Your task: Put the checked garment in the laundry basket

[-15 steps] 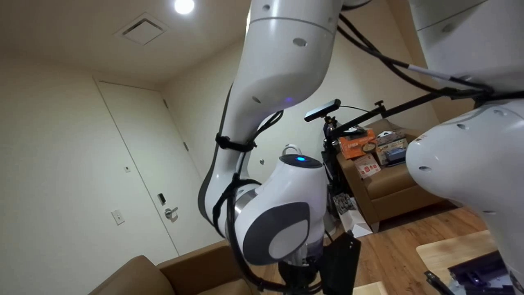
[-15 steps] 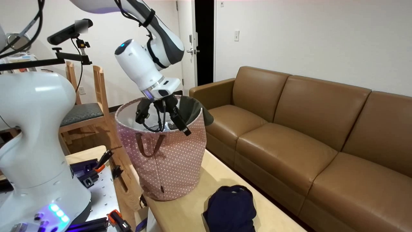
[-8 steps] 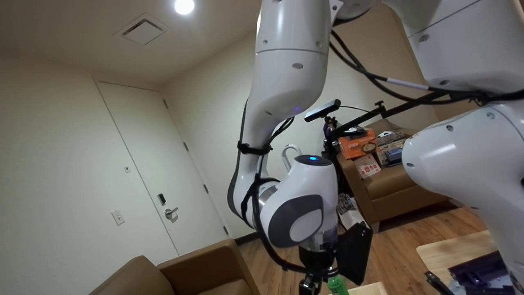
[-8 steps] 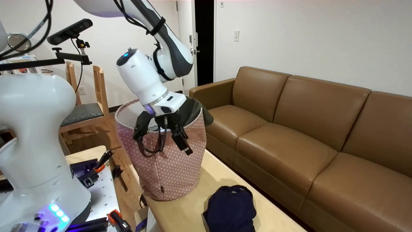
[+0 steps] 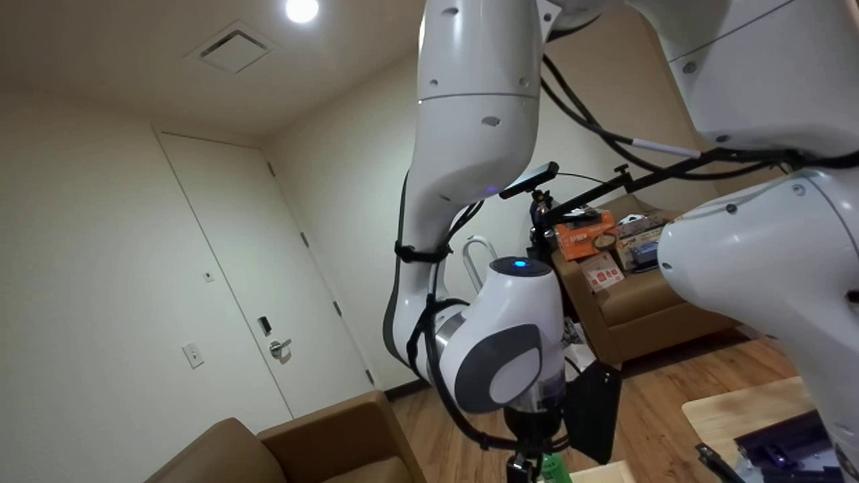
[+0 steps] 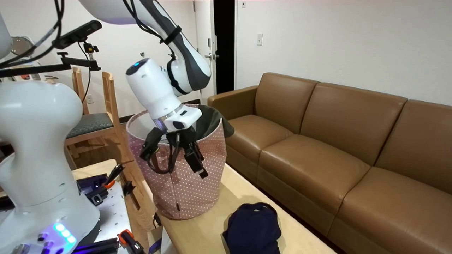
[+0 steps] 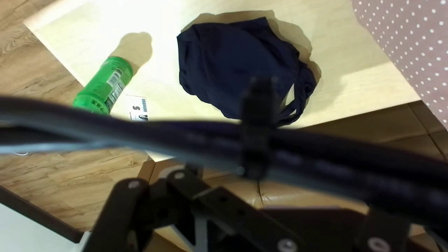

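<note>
While the basket (image 6: 192, 199) stands by the left edge of the worktop (image 6: 203, 236), the gripper (image 6: 200, 166) hangs before it, spread wide, holding nothing; navy clothing (image 6: 252, 227) lies nearer the right edge. I cannot tell where the checked garment is.

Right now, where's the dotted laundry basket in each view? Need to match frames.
In an exterior view: the laundry basket stands on the pale tabletop, left of centre.
In an exterior view: not in it; the pale tabletop shows at the bottom edge, right of a green container.
Wrist view: part of the laundry basket, upper right; the pale tabletop runs across the upper part.
Shared landmark: the pale tabletop.
</note>
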Available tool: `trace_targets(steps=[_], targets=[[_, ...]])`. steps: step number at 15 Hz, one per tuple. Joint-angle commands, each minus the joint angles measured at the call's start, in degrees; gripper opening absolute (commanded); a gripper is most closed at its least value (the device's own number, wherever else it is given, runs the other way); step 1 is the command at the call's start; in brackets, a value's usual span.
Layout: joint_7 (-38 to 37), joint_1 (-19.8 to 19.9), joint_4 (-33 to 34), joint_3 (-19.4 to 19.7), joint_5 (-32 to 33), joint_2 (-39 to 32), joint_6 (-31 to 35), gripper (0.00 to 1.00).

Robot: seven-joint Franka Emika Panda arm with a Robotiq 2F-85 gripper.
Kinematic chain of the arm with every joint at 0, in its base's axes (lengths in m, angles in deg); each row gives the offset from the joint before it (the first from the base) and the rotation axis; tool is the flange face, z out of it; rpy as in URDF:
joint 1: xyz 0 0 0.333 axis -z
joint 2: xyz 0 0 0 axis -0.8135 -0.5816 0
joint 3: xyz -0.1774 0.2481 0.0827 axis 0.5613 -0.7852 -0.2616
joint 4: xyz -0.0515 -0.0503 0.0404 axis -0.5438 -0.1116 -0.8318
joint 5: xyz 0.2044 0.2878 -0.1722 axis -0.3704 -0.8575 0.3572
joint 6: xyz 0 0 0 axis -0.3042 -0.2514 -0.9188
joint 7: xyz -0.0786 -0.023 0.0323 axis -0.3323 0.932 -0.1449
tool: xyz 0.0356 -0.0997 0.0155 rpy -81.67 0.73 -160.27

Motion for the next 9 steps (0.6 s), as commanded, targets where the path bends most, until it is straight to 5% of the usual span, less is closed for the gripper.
trace_targets(steps=[1,4,7,8,9], targets=[[0.89,2.03,-0.88,-2.62,1.05,4.16,2.64,1.00],[4.04,7.79,-5.81,-8.17,4.05,9.59,-0.20,1.00],[-0.01,8.84,-13.11,-10.46,7.91,8.83,-5.82,1.00],[11.94,9.10,-8.86,-11.16,-3.10,11.45,0.19,1.00],[11.27,7.32,-10.15,-10.06,-2.43,11.94,0.66,1.00]])
